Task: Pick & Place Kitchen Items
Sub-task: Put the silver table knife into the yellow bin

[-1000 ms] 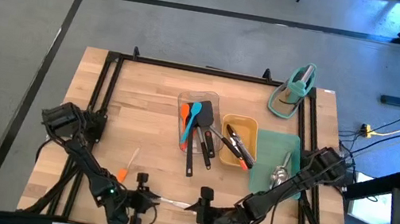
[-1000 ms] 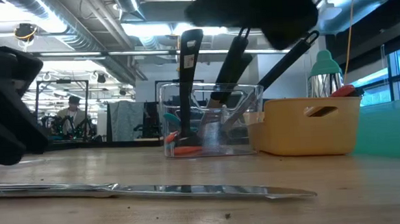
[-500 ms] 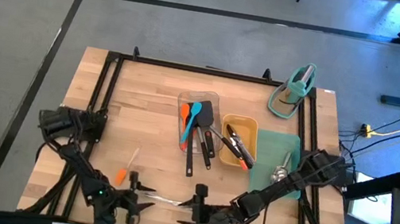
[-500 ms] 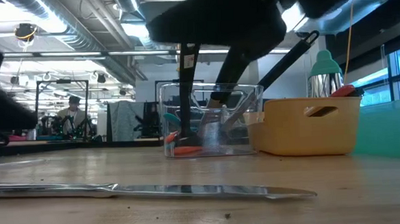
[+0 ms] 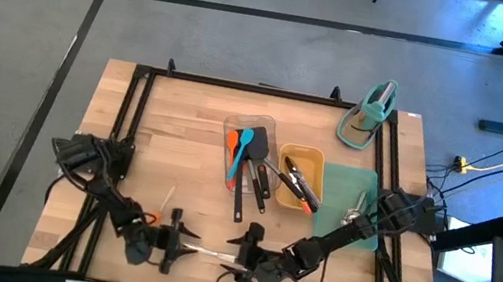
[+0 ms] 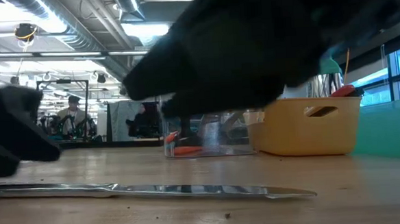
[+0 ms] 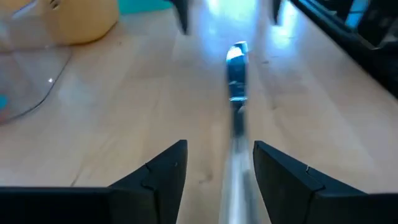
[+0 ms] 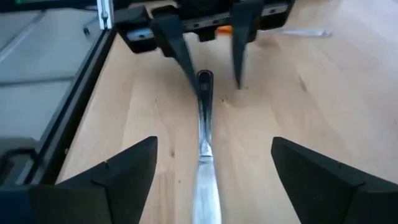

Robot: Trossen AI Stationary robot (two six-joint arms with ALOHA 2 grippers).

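Note:
A long shiny steel utensil [image 5: 209,253] lies flat on the wood near the table's front edge, also plain in the low view [image 6: 156,190]. My left gripper [image 5: 176,244] is open at its left end, fingers [image 7: 163,168] on either side of the handle [image 7: 238,155], low over the table. My right gripper [image 5: 245,258] is wide open at the other end, its fingers [image 8: 134,165] well apart from the steel strip [image 8: 204,137]. Neither gripper touches the metal.
A clear tray [image 5: 249,141] with orange and blue spatulas and black turners stands mid-table, next to a yellow tray [image 5: 300,177] with tongs. A steel spoon lies on a teal mat [image 5: 355,210]; a teal stand [image 5: 369,114] sits far right. A small orange item [image 5: 153,217] lies near my left arm.
Both grippers have sunk toward the table and tipped further down. My right gripper has drawn toward the table's left, along the steel utensil; my left gripper has closed in on its other end. The utensil has stayed where it was.

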